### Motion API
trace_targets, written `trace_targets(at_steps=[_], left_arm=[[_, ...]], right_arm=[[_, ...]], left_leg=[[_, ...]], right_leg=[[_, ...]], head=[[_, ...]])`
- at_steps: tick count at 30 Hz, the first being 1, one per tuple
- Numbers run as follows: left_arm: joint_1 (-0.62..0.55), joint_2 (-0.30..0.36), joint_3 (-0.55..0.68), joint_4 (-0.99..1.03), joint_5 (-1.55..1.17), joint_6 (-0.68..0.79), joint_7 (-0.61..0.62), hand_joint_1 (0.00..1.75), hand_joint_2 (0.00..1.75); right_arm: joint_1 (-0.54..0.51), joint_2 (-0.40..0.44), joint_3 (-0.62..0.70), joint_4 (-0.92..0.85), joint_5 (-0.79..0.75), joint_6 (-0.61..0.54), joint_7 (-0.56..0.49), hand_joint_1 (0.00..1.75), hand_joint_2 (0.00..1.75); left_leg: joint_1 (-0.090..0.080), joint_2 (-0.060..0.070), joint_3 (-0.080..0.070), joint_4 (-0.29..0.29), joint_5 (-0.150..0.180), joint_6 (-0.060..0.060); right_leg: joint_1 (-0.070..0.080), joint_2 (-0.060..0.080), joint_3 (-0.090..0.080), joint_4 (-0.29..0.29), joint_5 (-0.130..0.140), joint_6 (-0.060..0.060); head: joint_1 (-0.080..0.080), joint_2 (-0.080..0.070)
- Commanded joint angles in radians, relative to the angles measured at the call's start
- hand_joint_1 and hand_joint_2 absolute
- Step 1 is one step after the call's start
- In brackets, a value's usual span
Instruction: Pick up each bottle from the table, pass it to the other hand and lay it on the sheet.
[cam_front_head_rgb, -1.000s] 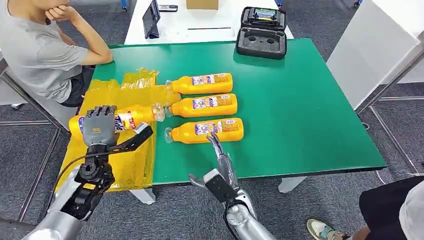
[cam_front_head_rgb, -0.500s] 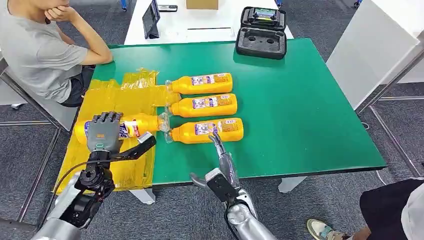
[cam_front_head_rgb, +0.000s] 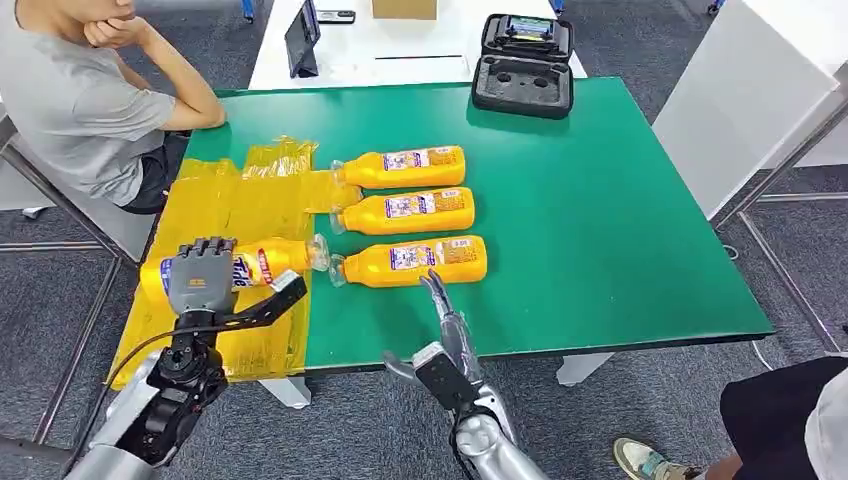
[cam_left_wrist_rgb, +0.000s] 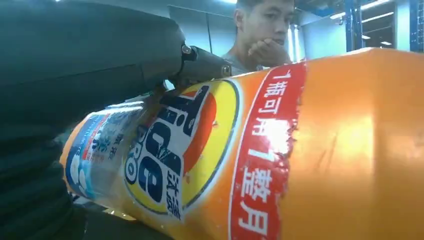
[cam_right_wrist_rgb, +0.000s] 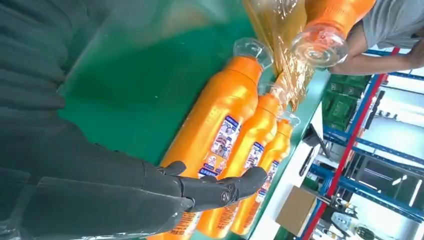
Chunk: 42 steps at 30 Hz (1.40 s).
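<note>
At lower left of the head view, the left hand (cam_front_head_rgb: 202, 277) grips an orange plastic bottle (cam_front_head_rgb: 262, 259) over the crinkled yellow sheet (cam_front_head_rgb: 236, 205), its glossy label reading "Tide" beside red-banded Chinese characters. Three more bottles (cam_front_head_rgb: 412, 214) with clear caps lie in a row at the centre of the green table (cam_front_head_rgb: 620, 220). The right hand (cam_front_head_rgb: 445, 322), at lower centre, is empty with fingers extended.

Three bottles (cam_front_head_rgb: 407, 213) lie side by side on the table (cam_front_head_rgb: 620, 220), right of the sheet (cam_front_head_rgb: 235, 205); a fourth bottle (cam_front_head_rgb: 262, 262) lies over the sheet.
</note>
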Motion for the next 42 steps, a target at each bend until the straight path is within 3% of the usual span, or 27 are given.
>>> trace_targets(at_steps=[1, 7, 12, 16, 23, 29, 42], left_arm=[[-0.040, 0.017, -0.045, 0.032, -0.004, -0.010, 0.000, 1.62, 1.75], [-0.046, 0.012, -0.040, 0.040, -0.004, -0.018, -0.010, 1.66, 1.75], [-0.074, 0.012, -0.043, 0.070, -0.004, -0.045, 0.011, 1.59, 1.75], [-0.061, 0.006, -0.008, 0.069, -0.004, -0.043, -0.032, 1.64, 1.75], [-0.061, 0.022, -0.037, 0.089, -0.004, -0.076, -0.045, 1.59, 1.75], [-0.084, -0.004, 0.002, 0.159, -0.004, -0.091, -0.086, 1.59, 1.75], [-0.090, -0.001, 0.022, 0.169, -0.004, -0.096, -0.045, 1.50, 1.75]], right_arm=[[-0.016, -0.017, -0.013, 0.014, -0.004, -0.002, 0.001, 0.00, 1.75], [-0.020, -0.015, -0.012, 0.016, -0.002, -0.002, 0.001, 0.00, 1.75], [-0.034, -0.009, -0.013, 0.023, 0.000, 0.000, 0.009, 0.00, 1.75], [-0.030, -0.013, -0.017, 0.021, 0.002, 0.002, 0.008, 0.00, 1.75], [-0.034, -0.012, -0.020, 0.037, 0.006, 0.010, 0.000, 0.00, 1.75], [-0.036, -0.012, -0.020, 0.040, 0.006, 0.008, 0.000, 0.00, 1.75], [-0.040, -0.008, -0.010, 0.045, 0.009, 0.011, 0.000, 0.00, 1.75]], left_leg=[[0.000, -0.001, 0.004, -0.001, -0.001, 0.000], [0.000, -0.001, 0.005, -0.001, -0.001, 0.000], [0.000, -0.001, 0.002, 0.000, 0.000, 0.000], [0.000, 0.000, 0.003, 0.000, -0.001, 0.000], [0.000, 0.001, 0.006, -0.001, -0.002, 0.000], [0.000, -0.001, 0.004, -0.001, -0.001, 0.000], [0.000, 0.000, 0.004, -0.001, -0.001, 0.000]], right_leg=[[0.000, -0.002, 0.005, -0.001, -0.002, 0.000], [0.000, -0.002, 0.005, -0.001, -0.002, 0.000], [0.000, -0.002, 0.002, 0.000, -0.001, 0.000], [0.000, -0.001, 0.003, 0.000, -0.001, 0.000], [0.000, -0.001, 0.006, -0.001, -0.002, 0.000], [0.000, -0.002, 0.005, -0.001, -0.001, 0.000], [0.000, -0.002, 0.004, -0.001, -0.001, 0.000]], head=[[0.001, 0.000], [0.000, 0.000], [0.000, 0.000], [0.000, 0.000], [0.000, 0.000], [0.000, 0.000], [0.000, 0.000]])
